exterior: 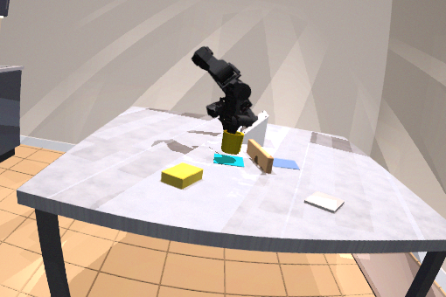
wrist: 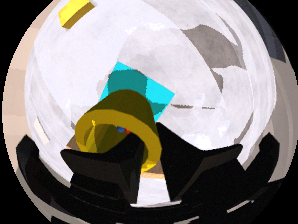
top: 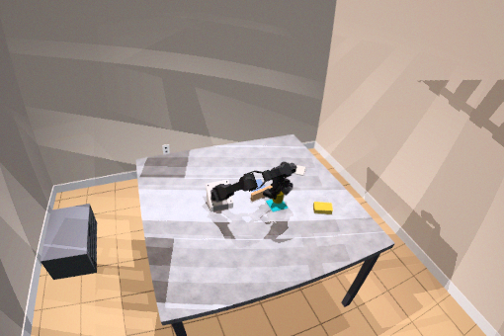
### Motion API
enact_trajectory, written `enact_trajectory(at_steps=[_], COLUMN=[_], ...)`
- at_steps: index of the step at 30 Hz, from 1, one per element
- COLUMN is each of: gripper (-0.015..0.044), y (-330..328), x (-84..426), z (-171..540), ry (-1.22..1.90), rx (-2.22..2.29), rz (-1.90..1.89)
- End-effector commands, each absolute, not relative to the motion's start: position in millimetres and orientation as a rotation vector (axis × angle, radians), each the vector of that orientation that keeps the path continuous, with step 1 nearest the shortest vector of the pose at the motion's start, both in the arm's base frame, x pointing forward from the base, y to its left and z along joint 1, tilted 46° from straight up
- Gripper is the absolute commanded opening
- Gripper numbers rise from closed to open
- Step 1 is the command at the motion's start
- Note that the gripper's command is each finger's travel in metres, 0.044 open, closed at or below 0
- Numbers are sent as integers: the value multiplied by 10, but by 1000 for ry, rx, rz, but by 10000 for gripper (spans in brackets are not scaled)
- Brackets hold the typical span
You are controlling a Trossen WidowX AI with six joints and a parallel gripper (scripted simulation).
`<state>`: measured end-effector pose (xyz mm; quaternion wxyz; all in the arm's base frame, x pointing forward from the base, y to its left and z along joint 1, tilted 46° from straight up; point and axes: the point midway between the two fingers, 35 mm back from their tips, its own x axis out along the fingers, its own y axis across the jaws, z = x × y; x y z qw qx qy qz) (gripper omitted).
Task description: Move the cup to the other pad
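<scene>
Gripping the yellow cup (exterior: pixel 233 141) by its rim, the gripper (exterior: pixel 233 127) is clenched on the cup wall and holds it upright just above the teal pad (exterior: pixel 228 160); from the exterior view I cannot tell whether the cup's base touches the pad or hangs slightly clear of it. Inside the cup, the wrist view shows small spots of red and blue low down — marbles (wrist: pixel 120 129), too small to count. None are visible on the table (exterior: pixel 116 205) around the cup.

The teal pad lies near the middle of the tabletop, and a light blue pad (exterior: pixel 286 163) lies flat further toward the right edge in the exterior view. Between the two pads stands a wooden block (exterior: pixel 260 155) on edge, close beside the cup but apart from it. A yellow sponge-like block (exterior: pixel 182 175) sits nearer the front edge, well apart from the cup. A thin white card (exterior: pixel 324 201) lies flat toward the front right corner. Behind the cup, a white base plate (exterior: pixel 257 127) of the arm stands toward the far edge.

In the wrist view both dark fingers frame the cup's rim, one inside and one outside.
</scene>
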<state>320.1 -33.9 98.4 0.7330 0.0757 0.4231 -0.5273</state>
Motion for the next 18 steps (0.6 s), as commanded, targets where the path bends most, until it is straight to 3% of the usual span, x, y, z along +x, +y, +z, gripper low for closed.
enact_trajectory(at_steps=[1, 18], gripper=[0, 0], y=[-377, -502], x=[3200, 3209], z=[957, 841], ry=[931, 929], rx=[158, 165], rz=[-1158, -1161])
